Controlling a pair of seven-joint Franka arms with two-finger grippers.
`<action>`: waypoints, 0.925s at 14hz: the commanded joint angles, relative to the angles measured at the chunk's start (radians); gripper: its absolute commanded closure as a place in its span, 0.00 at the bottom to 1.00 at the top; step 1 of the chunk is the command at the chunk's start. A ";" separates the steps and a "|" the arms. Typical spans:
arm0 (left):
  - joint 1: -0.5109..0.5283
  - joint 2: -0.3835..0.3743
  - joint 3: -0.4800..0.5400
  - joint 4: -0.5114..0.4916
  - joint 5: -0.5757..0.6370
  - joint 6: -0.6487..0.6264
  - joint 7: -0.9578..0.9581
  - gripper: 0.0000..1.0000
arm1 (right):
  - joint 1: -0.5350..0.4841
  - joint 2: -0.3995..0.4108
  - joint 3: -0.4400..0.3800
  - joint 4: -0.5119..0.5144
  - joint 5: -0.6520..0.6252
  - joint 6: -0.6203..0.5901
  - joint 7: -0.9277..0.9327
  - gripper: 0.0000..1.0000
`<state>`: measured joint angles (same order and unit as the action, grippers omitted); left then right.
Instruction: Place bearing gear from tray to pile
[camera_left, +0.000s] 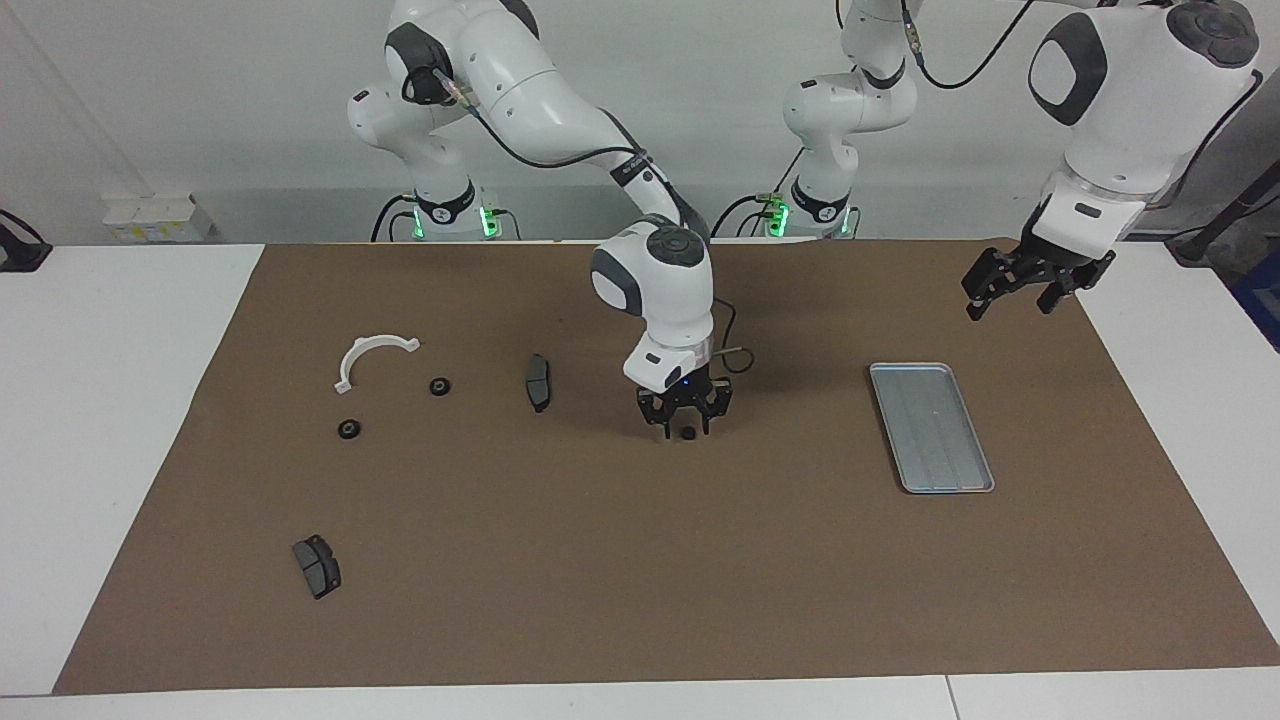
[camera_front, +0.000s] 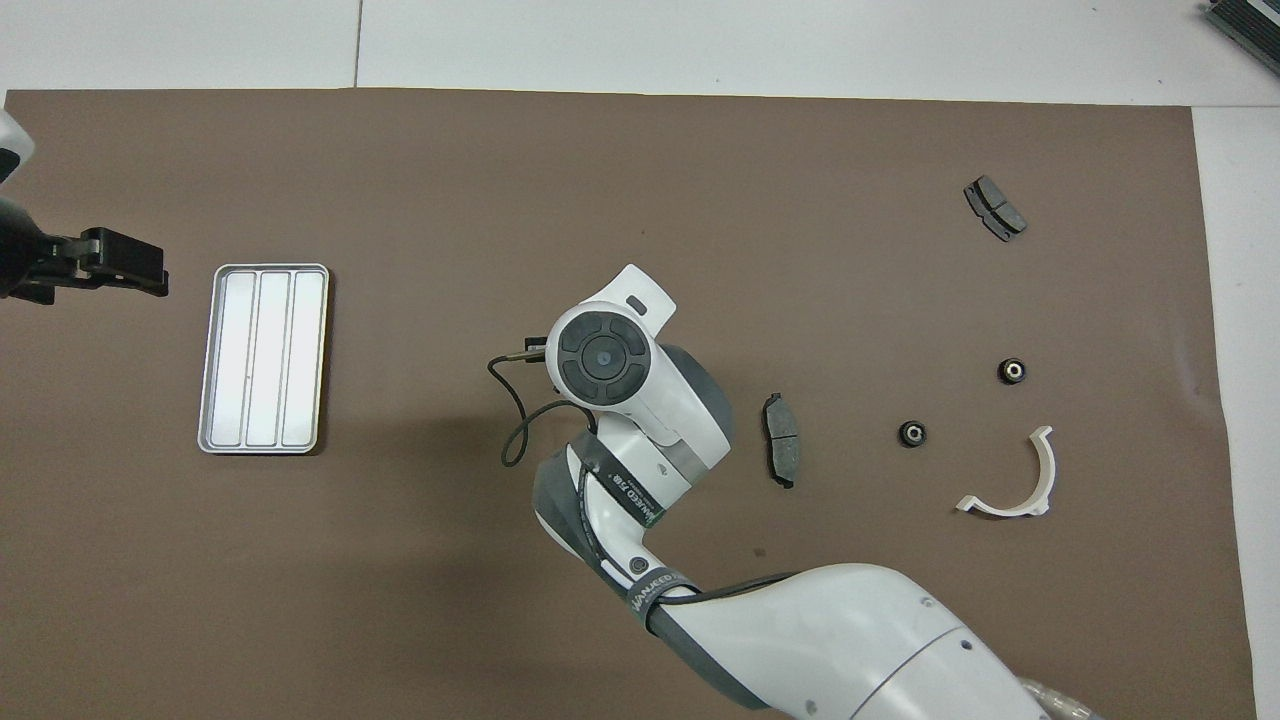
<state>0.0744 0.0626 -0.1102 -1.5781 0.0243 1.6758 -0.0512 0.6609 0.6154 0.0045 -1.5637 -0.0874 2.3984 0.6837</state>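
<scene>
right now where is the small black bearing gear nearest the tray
In the facing view, the small black bearing gear sits on the brown mat between the right claw's fingers, mid-table.

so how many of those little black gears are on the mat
3. Two gears lie beside the white bracket, one nearer the robots than the other. The third gear sits mid-mat between the right gripper's fingers. None on the tray.

Silver-grey rectangular metal tray (camera_left: 932, 428) with faintly ribbed floor, on plain brown paper table cover (camera_left: 640, 560). White plastic half-ring bracket (camera_left: 368, 358). Dark grey curved brake pads (camera_left: 538, 381), one two-toned grey (camera_left: 316, 566). Small black round bearing gears (camera_left: 439, 386). Glossy white arms, black grippers.
</scene>
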 joint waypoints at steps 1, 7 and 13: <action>0.016 -0.030 -0.005 -0.039 -0.014 0.012 0.011 0.00 | 0.009 0.014 0.000 -0.001 -0.028 0.021 0.028 0.40; 0.016 -0.032 -0.005 -0.040 -0.014 0.012 0.014 0.00 | 0.022 0.009 0.000 -0.032 -0.028 0.038 0.031 0.52; 0.016 -0.032 -0.005 -0.040 -0.014 0.012 0.014 0.00 | 0.014 0.010 0.000 -0.035 -0.035 0.067 0.020 0.91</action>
<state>0.0744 0.0625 -0.1101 -1.5810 0.0243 1.6756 -0.0512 0.6783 0.6253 0.0030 -1.5861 -0.0931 2.4323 0.6837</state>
